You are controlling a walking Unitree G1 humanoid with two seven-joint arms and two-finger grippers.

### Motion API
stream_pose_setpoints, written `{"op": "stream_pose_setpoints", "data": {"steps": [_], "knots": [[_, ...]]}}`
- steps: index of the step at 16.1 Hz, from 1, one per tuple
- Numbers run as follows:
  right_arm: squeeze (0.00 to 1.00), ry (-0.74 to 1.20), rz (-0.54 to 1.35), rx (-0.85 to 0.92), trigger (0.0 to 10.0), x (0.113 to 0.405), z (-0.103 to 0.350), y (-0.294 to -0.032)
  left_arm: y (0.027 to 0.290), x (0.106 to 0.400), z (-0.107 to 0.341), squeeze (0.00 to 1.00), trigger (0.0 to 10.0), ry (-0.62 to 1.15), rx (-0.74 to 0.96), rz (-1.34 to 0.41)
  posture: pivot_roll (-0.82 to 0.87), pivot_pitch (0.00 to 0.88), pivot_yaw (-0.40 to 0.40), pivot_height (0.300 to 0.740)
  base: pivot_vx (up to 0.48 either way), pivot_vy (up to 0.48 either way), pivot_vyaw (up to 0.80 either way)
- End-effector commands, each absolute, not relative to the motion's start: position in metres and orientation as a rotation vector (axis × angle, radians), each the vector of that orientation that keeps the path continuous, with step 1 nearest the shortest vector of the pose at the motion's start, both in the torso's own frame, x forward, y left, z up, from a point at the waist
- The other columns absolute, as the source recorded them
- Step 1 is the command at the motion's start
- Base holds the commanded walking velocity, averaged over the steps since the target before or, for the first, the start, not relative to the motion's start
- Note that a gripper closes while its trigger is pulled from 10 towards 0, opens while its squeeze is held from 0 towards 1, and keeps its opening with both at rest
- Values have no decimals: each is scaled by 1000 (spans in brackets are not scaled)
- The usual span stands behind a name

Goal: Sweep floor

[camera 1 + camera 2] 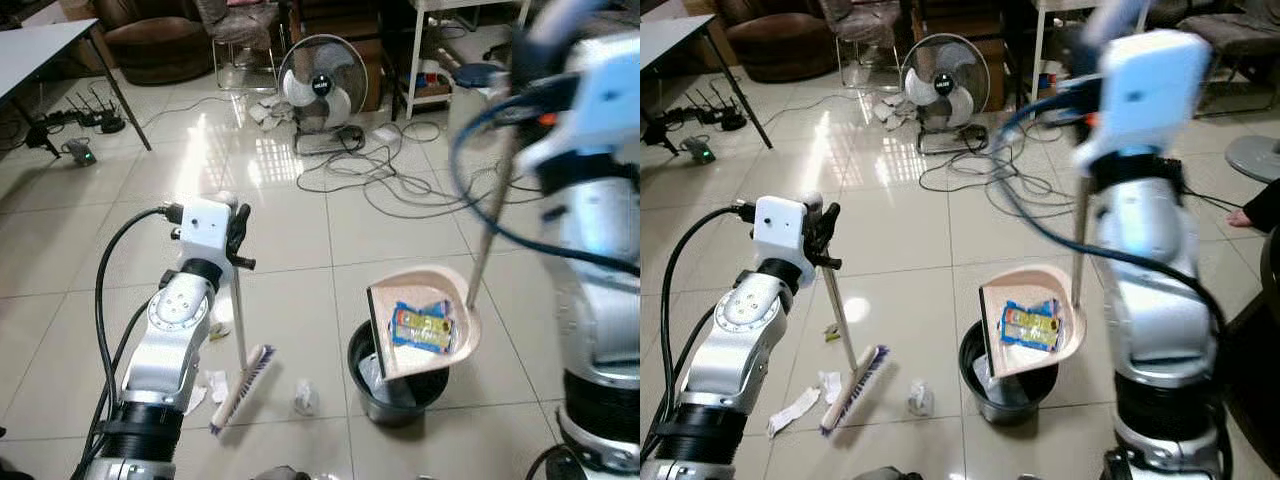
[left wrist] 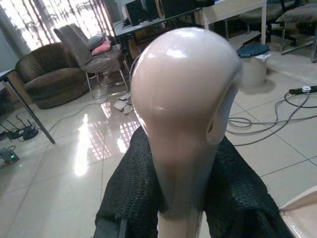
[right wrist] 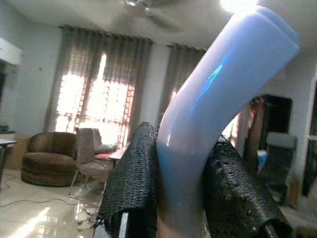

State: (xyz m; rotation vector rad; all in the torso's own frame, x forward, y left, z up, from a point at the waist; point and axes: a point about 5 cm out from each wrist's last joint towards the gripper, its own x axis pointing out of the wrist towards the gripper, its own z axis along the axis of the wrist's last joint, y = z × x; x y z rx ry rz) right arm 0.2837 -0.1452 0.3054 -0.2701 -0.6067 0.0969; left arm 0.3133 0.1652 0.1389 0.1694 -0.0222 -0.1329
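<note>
My left gripper (image 1: 237, 232) is shut on the top of a pale broom handle (image 2: 183, 99). The broom head (image 1: 245, 385) rests on the tiled floor in front of me. A crumpled paper (image 1: 306, 397) and white scraps (image 1: 210, 385) lie next to it. My right gripper (image 3: 181, 188) is shut on the light blue handle (image 3: 218, 89) of a pink dustpan (image 1: 420, 285). The dustpan is tilted over a black bin (image 1: 400, 415), and a yellow and blue wrapper (image 1: 425, 325) lies in the pan.
A standing fan (image 1: 322, 85) and loose cables (image 1: 400, 170) lie ahead on the floor. A table with black legs (image 1: 120, 95) stands at the far left, an armchair (image 1: 160, 40) behind it. A person's foot (image 1: 1245, 215) shows at the right.
</note>
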Motion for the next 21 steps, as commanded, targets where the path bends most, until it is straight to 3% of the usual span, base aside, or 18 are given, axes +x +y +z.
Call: {"op": "stream_pose_setpoints", "data": {"steps": [1, 4, 10, 13, 21], "knots": [[0, -677, 144, -314, 10000, 280, 313, -132, 168, 313, 147, 0, 10000, -61, 188, -126, -84, 49, 104, 740, 0, 0, 0], [0, -705, 253, -438, 10000, 280, 305, -106, 167, 314, 147, 0, 10000, -64, 188, -125, -79, 49, 99, 740, 0, 0, 0], [0, -697, 355, -434, 10000, 278, 289, -70, 166, 316, 152, 0, 10000, -88, 167, -134, -72, 49, 95, 740, 0, 0, 0], [0, -594, 484, -534, 10000, 280, 265, -52, 164, 315, 153, 0, 10000, -100, 149, -148, -73, 44, 95, 740, 0, 0, 0], [0, -666, 349, -566, 10000, 284, 282, -67, 162, 317, 156, 0, 10000, -91, 112, -192, -70, 44, 98, 740, 0, 0, 0]]}}
